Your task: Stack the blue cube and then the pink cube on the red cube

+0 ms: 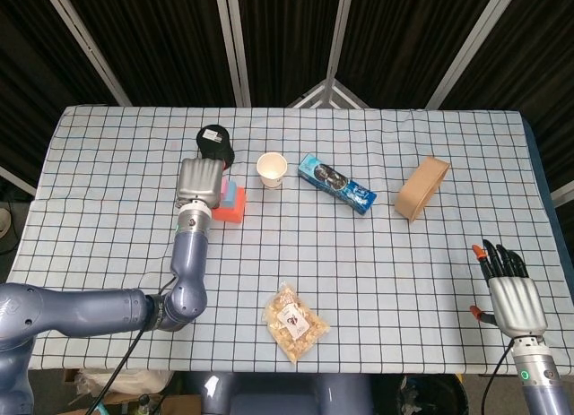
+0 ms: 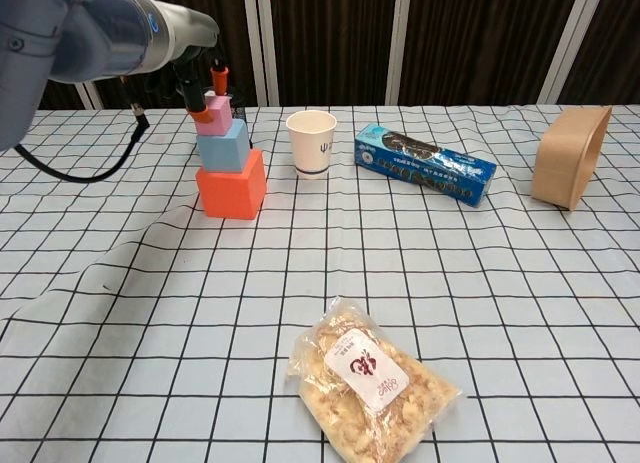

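- I take the red cube (image 2: pixel 231 188) as my landmark; it sits on the checked tablecloth (image 2: pixel 520 283), left of the paper cup (image 2: pixel 311 141).
- The blue cube (image 2: pixel 223 146) rests on top of the red cube, and the pink cube (image 2: pixel 211 115) sits on top of the blue one — all three stacked, each smaller than the one below.
- My left hand (image 2: pixel 200 88) is at the top of that stack, one orange fingertip by the side of the pink cube and the other above it, so I read it as having let go of the cube. From the head view the back of the hand (image 1: pixel 200 179) covers part of the stack; most of the red cube shows.
- My right hand (image 1: pixel 512 294) is well apart from the red cube, over the table near its right edge, fingers straight and spread, holding nothing.
- Right of the red cube, beyond the cup, lies a blue biscuit box (image 2: pixel 425 163), and further right a tan container (image 2: pixel 568 155) on its side.
- Nearer to me than the red cube lies a clear snack bag (image 2: pixel 369 378).
- Behind the red cube — a black round object (image 1: pixel 215 142).
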Tool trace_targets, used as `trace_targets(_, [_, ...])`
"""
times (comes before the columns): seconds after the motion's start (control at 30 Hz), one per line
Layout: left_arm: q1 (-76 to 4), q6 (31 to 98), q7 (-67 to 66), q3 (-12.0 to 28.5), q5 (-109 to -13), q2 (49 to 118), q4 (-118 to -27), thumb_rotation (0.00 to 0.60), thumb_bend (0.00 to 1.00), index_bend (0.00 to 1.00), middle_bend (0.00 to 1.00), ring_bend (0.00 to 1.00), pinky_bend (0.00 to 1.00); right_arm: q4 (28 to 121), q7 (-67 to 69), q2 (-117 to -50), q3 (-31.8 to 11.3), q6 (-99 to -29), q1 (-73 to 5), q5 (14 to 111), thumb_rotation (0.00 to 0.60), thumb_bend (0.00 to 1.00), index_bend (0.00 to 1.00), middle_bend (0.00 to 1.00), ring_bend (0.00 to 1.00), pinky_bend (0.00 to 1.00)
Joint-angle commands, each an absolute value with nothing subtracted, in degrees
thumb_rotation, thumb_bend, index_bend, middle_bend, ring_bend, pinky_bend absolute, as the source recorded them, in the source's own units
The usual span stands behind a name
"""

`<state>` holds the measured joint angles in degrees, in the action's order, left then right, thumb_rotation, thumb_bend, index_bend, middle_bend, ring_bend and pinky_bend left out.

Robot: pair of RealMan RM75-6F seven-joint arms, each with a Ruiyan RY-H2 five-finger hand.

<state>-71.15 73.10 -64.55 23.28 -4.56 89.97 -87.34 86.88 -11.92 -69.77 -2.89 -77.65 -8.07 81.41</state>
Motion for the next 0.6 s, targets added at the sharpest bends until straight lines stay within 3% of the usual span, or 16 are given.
trace_targets(0.03, [-71.1,73.0,-64.6,23.3,-4.6,89.9,-87.4,0.6,0.36,0.3,0.88,0.7,0.7,86.9,-12.0,-69.8,-2.9,-77.6,-8.1,81.4,0.6,0.11,0.0,0.0,0.0,0.1])
trace_targets(0.37, [-70.7,74.4,-64.8,23.8,-5.0,88.4,-90.5,0.6,0.36,0.28,0.88,0.7,0.7,86.9,-12.1,-69.8,-2.9,-77.5,-8.2,81.5,0.6,0.11,0.0,0.0,0.0,0.1])
trace_targets(0.6, [-68.6,79.5,-64.1,25.9,-6.7,81.2,-101.1,0.6,0.35,0.28,0.88,0.7,0.7,87.2,-12.1,-69.8,-2.6,-77.5,-8.3,82.2,0.6,0.11,0.0,0.0,0.0,0.1])
